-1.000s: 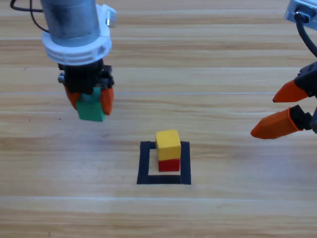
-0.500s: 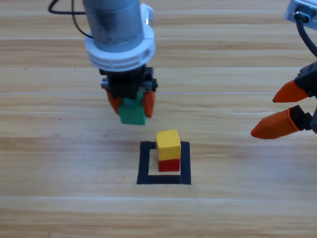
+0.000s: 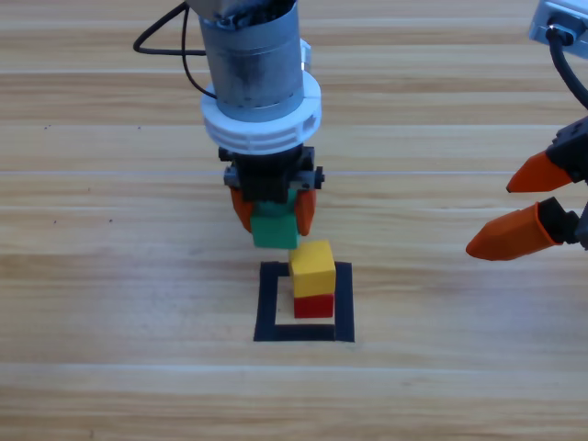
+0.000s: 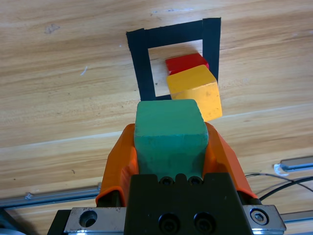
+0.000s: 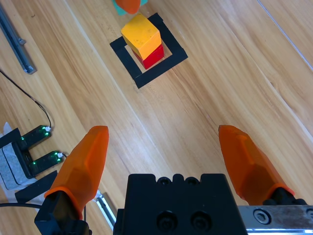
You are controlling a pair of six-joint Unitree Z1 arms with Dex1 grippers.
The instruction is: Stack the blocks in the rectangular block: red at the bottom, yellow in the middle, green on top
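The yellow cube (image 3: 312, 266) rests on the red cube (image 3: 313, 305) inside the black tape outline (image 3: 267, 303). My left gripper (image 3: 273, 216) is shut on the green cube (image 3: 275, 231) and hangs just up-left of the stack, above table height. In the left wrist view the green cube (image 4: 169, 137) fills the jaws, with the yellow cube (image 4: 194, 92), the red cube (image 4: 186, 63) and the outline (image 4: 146, 63) beyond it. My right gripper (image 3: 524, 204) waits open at the right edge. From the right wrist, the stack's yellow cube (image 5: 141, 34) sits far ahead of the open gripper (image 5: 168, 159).
A metal rail (image 4: 54, 195) and black cables (image 4: 283, 181) lie along the table's edge in the left wrist view. A small device with green lights (image 5: 29, 149) sits left of the right gripper.
My left gripper has carried the green cube rightward and toward the stack, from the far left to just beside the yellow cube. The right arm has held still.
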